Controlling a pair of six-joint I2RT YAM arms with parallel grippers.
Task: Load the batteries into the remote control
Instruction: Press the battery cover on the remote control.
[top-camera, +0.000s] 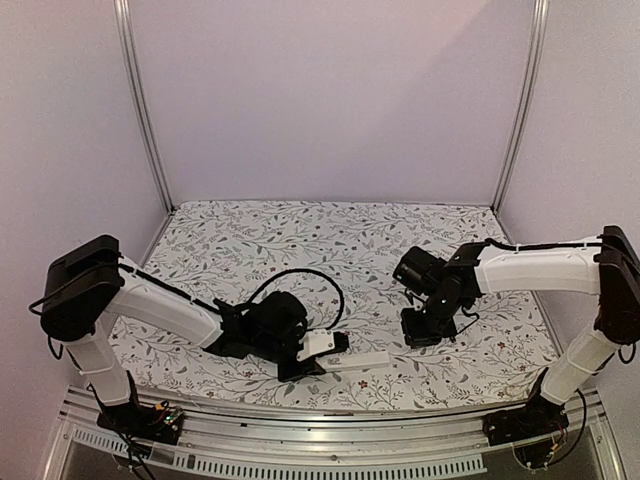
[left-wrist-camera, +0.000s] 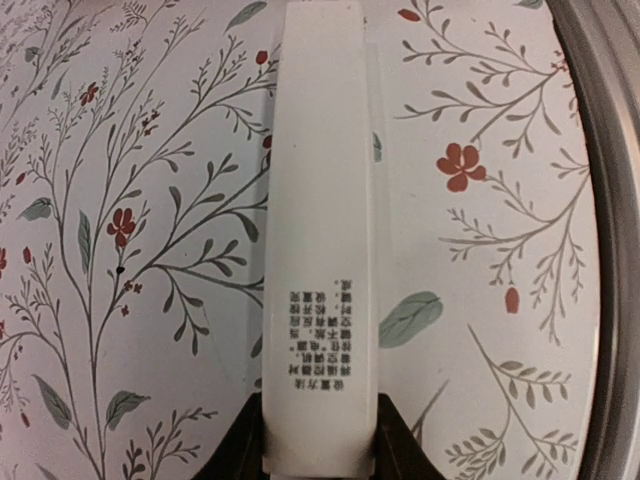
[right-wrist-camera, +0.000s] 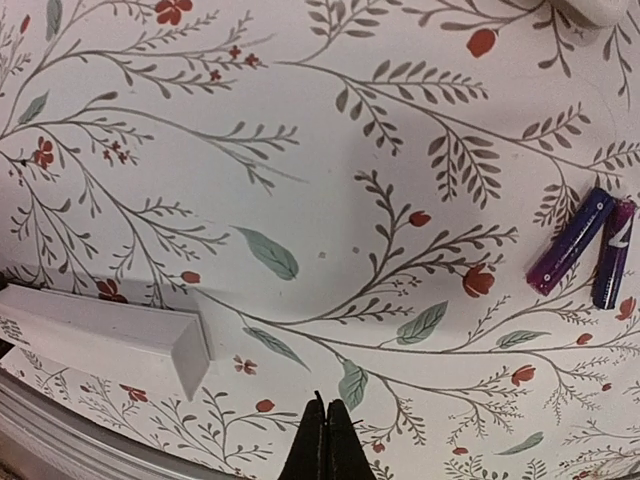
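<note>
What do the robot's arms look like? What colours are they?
The left arm and right arm are white tubes with chunky black joints. Thin black cables run along them. The left gripper and right gripper have black fingers.

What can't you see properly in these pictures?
Right wrist view: the remote runs off the left edge; a white thing in the top right corner is mostly cut off.
Left wrist view: the remote's far end passes the top edge, its print is too small to read, and the left pincer is mostly below the frame.
Top view: the batteries are too small to find.
</note>
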